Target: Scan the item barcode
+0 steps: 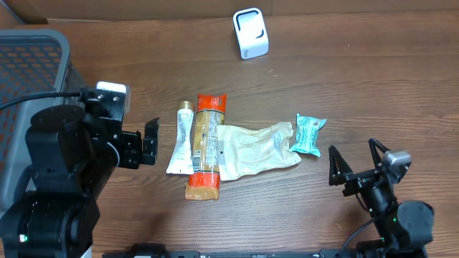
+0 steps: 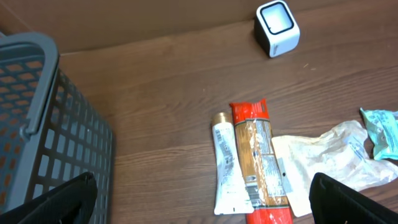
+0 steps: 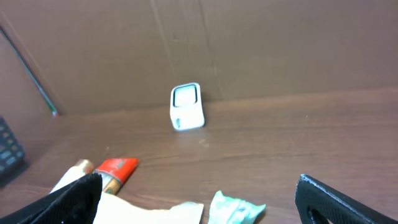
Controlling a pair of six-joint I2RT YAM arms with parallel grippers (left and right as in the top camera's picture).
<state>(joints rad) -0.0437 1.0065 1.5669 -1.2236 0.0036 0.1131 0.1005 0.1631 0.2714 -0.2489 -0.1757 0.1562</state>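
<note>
A small white box-shaped barcode scanner (image 1: 251, 33) stands upright, its dark-edged window facing the arms. Well in front of it, four items lie flat in a row. A white squeeze tube with a gold cap (image 1: 182, 140) lies left of the scanner, against a long clear pasta packet with orange-red ends (image 1: 206, 147). A crumpled cream plastic bag (image 1: 258, 149) comes next, then a small teal wrapper (image 1: 308, 134) to the right.

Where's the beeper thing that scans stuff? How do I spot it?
Start at the wooden table, then go to its far edge by the cardboard wall. The scanner stands there alone: a small white rounded box with a dark-edged window, well apart from the flat packets in the middle.
</note>
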